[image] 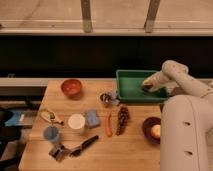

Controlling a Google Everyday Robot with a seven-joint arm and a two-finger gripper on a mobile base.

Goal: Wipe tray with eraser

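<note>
I see my white arm (176, 75) arching up from the bulky base (186, 132) at the right, bending at the elbow and sloping down to the left. My end effector (147, 86) points downward at the arm's lower tip, left of the wrist.

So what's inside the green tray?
The gripper reaches into the tray, down at its right end. The eraser isn't visible, maybe hidden under it. The rest looks bare green.
</note>
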